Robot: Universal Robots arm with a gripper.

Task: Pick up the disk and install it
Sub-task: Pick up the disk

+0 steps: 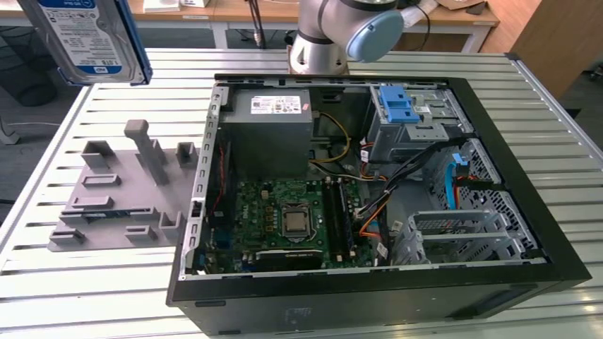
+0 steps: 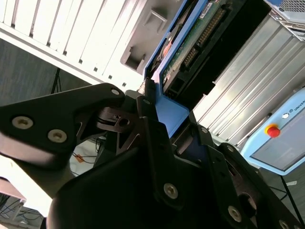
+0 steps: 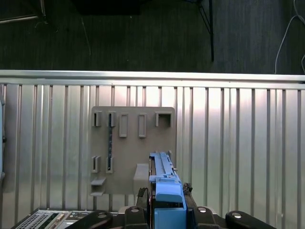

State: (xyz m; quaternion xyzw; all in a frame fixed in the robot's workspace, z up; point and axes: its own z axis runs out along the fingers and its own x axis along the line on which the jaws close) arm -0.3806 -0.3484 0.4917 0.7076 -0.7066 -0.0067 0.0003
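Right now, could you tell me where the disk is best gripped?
Probably by the disk's blue carrier frame at one end, approached end-on, fingers across its thin flat body; the gripper clamps it there now.

Even overhead light is falling in the exterior view, soft shadows pooling inside the case [image 1: 377, 300]. Counter [image 2: 86, 28] slats are blowing out white in the second wrist view, hand [image 2: 167, 112] rendering near-black. Floor [image 3: 143, 38] beyond is sitting dim in the first wrist view
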